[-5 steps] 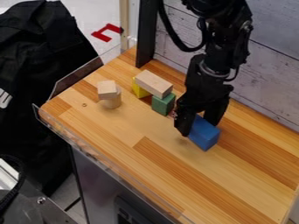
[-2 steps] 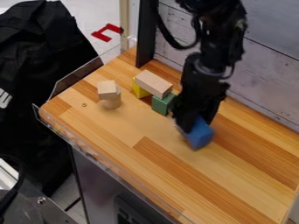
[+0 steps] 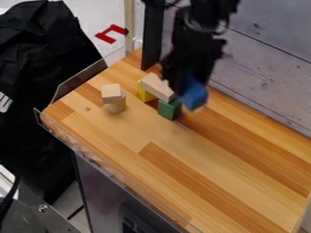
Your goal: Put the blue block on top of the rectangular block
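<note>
One blue block (image 3: pixel 195 96) points lengthwise down the view.

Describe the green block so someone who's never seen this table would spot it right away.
On the wooden tabletop, find the little bridge, where a pale rectangular block lies across two supports. The green block is the support at the end nearer the middle of the table. Its colour sets it apart from the yellow block under the other end.

Black cloth (image 3: pixel 45 59), cube (image 3: pixel 112 93) atop cylinder (image 3: pixel 117 106)
</note>
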Action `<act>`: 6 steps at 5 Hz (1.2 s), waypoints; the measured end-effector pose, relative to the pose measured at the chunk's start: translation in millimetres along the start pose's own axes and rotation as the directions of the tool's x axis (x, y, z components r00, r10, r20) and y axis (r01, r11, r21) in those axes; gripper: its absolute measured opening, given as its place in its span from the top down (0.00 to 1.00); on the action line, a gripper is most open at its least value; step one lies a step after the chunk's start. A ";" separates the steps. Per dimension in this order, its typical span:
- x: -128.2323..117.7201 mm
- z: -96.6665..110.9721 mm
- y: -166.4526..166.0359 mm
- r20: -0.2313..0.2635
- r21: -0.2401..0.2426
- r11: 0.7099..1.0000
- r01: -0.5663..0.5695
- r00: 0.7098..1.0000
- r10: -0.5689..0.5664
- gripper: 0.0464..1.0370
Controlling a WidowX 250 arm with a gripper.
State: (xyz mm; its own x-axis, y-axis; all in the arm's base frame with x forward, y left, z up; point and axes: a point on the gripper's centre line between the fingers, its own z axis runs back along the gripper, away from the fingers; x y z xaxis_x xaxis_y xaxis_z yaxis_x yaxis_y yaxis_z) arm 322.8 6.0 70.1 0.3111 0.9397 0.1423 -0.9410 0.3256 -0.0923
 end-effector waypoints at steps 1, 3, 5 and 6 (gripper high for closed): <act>21.9 5.5 -0.2 0.021 -0.021 0.998 -0.058 0.998 0.058 0.49; 41.9 5.6 1.1 -0.002 -0.060 0.983 -0.171 0.985 0.171 0.49; 43.5 -0.6 5.7 -0.010 -0.041 0.967 -0.251 0.968 0.251 0.49; 41.6 -9.0 7.6 -0.016 -0.014 0.967 -0.253 0.967 0.253 0.49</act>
State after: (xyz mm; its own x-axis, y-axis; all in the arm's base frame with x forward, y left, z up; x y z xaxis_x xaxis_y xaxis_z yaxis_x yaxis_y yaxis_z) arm 329.8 48.5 66.4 0.0650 0.9930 0.0986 -0.9872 0.0784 -0.1387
